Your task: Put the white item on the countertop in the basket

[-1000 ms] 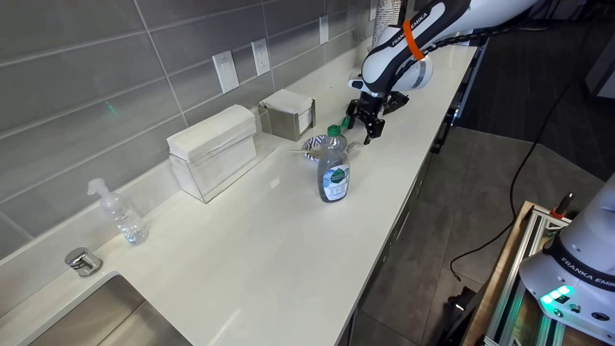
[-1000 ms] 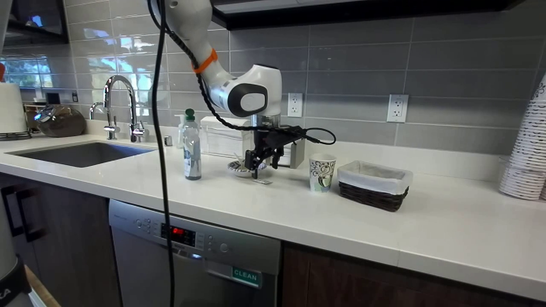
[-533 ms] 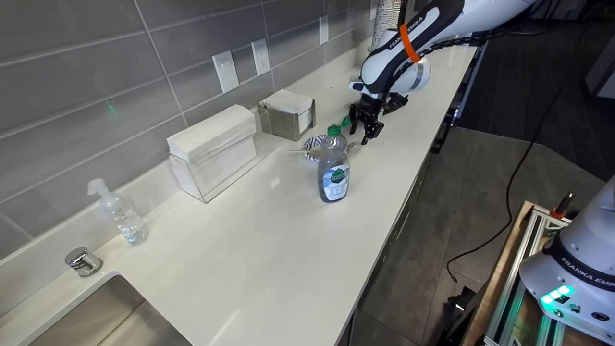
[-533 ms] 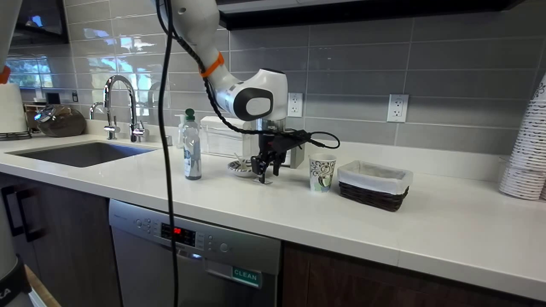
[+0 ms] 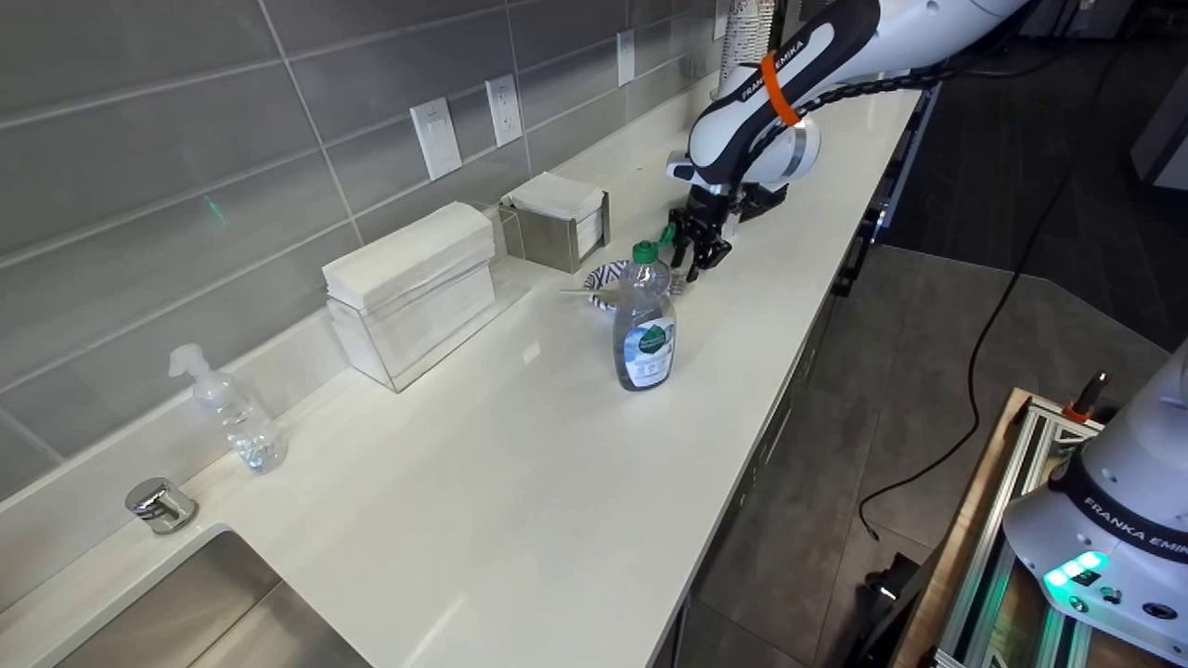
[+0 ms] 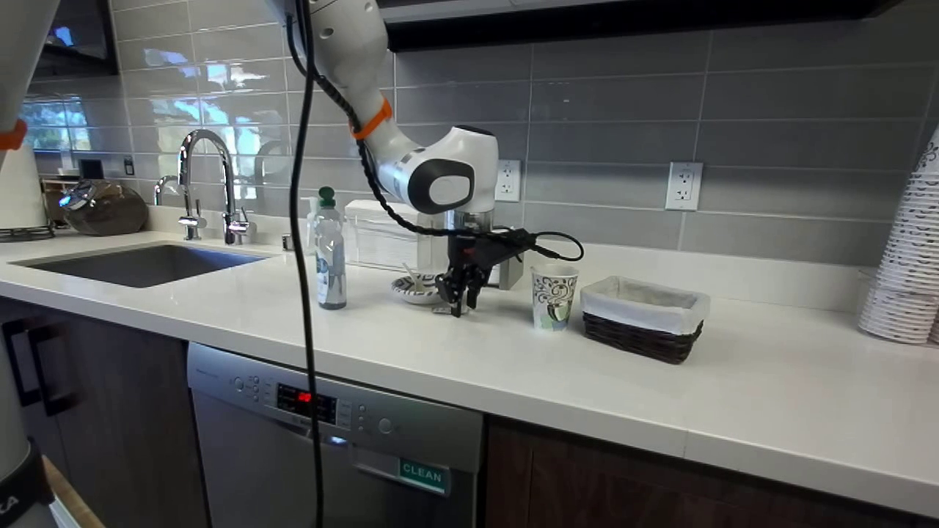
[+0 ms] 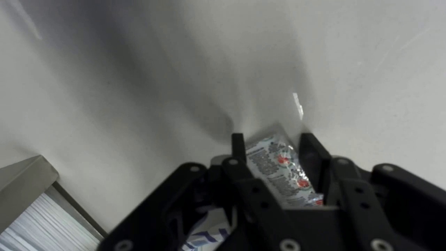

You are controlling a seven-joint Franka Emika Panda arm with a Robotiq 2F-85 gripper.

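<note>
The half-closed pincer (image 7: 273, 140) is straddling the flat, shiny white foil-like packet (image 7: 277, 165), seemingly for grasping; closing is already under way.

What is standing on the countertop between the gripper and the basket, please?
A patterned paper cup stands upright between the gripper and the white-lined wicker basket; this shows in an exterior view.

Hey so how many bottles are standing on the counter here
2. The green-capped bottle stands near the patterned bowl, and the clear pump bottle stands near the sink. Others might be hidden behind things.
</note>
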